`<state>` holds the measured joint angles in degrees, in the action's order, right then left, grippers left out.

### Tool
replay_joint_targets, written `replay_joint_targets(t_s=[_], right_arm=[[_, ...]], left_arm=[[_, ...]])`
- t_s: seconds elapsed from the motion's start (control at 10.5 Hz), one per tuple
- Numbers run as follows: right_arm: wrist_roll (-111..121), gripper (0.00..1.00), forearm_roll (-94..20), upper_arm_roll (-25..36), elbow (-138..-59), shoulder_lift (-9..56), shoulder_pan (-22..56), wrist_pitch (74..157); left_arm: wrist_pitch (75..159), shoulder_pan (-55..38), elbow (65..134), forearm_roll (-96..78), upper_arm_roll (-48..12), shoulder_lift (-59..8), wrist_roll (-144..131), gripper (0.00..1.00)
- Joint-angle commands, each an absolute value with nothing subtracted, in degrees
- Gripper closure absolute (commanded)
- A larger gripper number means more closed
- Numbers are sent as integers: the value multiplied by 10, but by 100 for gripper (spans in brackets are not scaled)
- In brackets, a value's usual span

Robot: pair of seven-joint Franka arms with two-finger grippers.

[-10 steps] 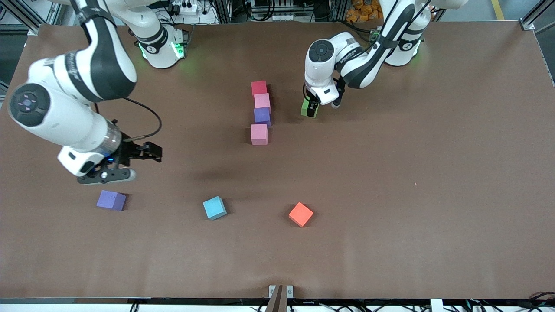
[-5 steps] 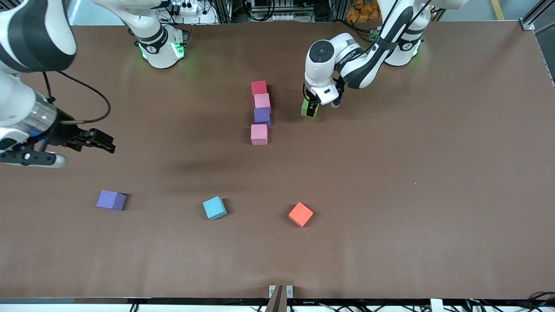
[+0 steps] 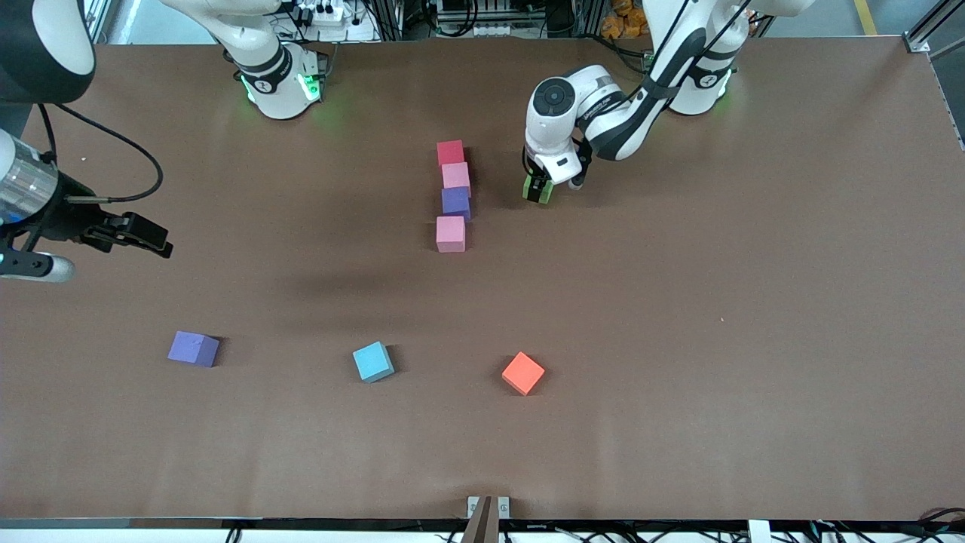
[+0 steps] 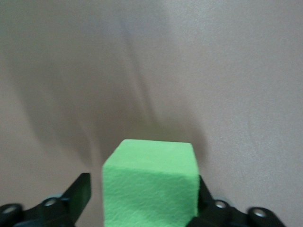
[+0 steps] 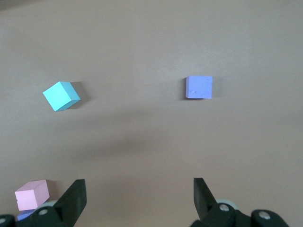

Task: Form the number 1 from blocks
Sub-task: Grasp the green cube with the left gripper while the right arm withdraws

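Observation:
Four blocks form a line at mid-table: red (image 3: pixel 450 152), pink (image 3: pixel 455 176), purple (image 3: pixel 455 200) and a second pink (image 3: pixel 450 234), which is nearest the front camera. The green block (image 3: pixel 537 190) sits beside this line, toward the left arm's end. My left gripper (image 3: pixel 537 187) is low around it and open. In the left wrist view the green block (image 4: pixel 149 184) touches one finger (image 4: pixel 201 187), and a gap shows at the other finger (image 4: pixel 81 189). My right gripper (image 3: pixel 154 243) hangs open and empty over the right arm's end of the table.
A second purple cube (image 3: pixel 193 348), a cyan cube (image 3: pixel 373 361) and an orange cube (image 3: pixel 522 372) lie apart, nearer the front camera. The right wrist view shows the cyan cube (image 5: pixel 61 96), the purple cube (image 5: pixel 199 87) and a pink block (image 5: pixel 32 194).
My right arm has swung away from the loose purple cube toward its own end of the table. The left hand has shifted slightly and the green block looks unchanged.

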<state>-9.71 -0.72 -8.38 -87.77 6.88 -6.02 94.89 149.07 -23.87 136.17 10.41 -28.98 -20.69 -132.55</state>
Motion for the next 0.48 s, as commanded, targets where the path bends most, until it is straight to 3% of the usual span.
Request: replay_joint_targets(t_s=[0.0,0.38], right_arm=[[-70,0,38,-97,-876,50,-76,919],[-27,0,35,-25,-869,50,-39,918]], left_arm=[[1493,-240,1354,126,-289,-216,-1331,100],[1485,-227,1333,221,-287,-216,-1286,100]])
